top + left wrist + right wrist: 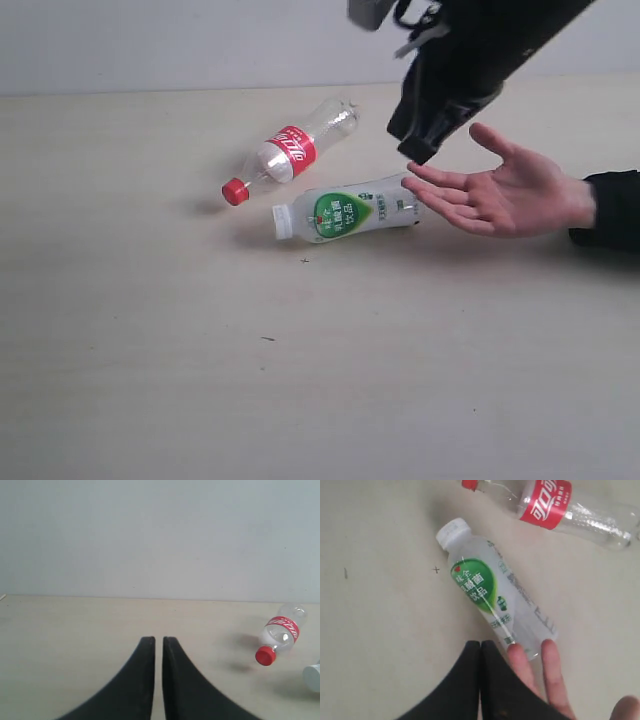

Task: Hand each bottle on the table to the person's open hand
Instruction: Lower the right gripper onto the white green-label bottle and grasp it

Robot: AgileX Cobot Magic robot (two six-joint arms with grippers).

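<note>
With empty jaws pressed together, the right gripper (480, 645) could jab the person's open hand (500, 190) or roll the white, green-labelled plastic bottle (345, 212) away.

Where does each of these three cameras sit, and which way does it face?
Exterior view: off the arms, looking down across the table at the red-label bottle, green-label bottle and open hand; right gripper shows.
Left wrist view: on the left arm, facing along the table toward the wall; shut left gripper shows.
Right wrist view: on the right arm, facing down at the green-label bottle; shut right gripper shows.
Shared: all show the red-label bottle.
</note>
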